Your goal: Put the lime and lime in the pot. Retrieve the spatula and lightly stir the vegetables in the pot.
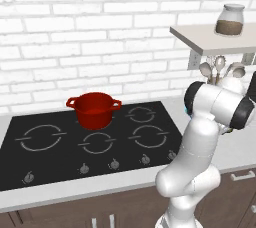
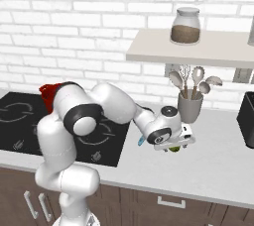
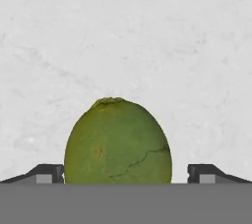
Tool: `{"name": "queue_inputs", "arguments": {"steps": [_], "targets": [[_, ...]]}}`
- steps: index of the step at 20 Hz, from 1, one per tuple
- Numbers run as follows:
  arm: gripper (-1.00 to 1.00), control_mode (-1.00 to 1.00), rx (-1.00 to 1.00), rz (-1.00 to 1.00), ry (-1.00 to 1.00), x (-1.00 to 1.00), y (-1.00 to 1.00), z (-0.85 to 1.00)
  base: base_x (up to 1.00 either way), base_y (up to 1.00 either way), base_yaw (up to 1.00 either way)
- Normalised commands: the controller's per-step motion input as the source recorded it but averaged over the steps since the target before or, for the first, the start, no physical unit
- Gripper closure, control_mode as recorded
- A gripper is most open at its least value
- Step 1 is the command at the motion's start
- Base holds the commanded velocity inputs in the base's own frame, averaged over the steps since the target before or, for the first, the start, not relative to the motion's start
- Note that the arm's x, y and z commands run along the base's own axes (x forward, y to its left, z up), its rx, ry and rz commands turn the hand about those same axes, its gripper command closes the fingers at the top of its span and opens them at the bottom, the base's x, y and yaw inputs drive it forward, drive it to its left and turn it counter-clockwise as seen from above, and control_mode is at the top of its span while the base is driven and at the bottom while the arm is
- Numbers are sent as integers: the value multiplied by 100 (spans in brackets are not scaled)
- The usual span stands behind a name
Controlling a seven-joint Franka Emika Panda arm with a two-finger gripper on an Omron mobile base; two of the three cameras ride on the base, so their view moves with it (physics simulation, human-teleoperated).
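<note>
The white arm bends low over the pale surface to the right of the black stove. Its pincer points down at a lime, which sits on the surface just under the hand.

From the hand's own camera, the lime looks big and close. It is green with a few thin cracks in its skin. One dark fingertip is on its left and the other is on its right. The pincer is spread wide, with the lime in the middle. The tip on the right has a small gap to the lime. The tip on the left is right at its edge, and I cannot tell if it touches.

The red pot stands on the stove, at the back near the brick wall, well apart from the lime. In the right base view, just a bit of the pot peeks out behind the arm.

A grey cup with metal spoons and a whisk stands on the surface behind the hand. A glass jar sits on the shelf above. A small blue thing pokes out next to the wrist, but I cannot tell what it is.
</note>
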Motion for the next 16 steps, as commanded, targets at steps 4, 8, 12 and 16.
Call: {"name": "queue_inputs", "arguments": {"steps": [4,8,12,16], "targets": [[-100,-100,0,2,0,13,1,-10,0,0,0],[100,-100,0,3,0,10,7,-12,0,0,0],[100,-100,0,3,0,5,4,-16,0,0,0],[100,-100,0,2,0,0,4,5,0,0,0]]}}
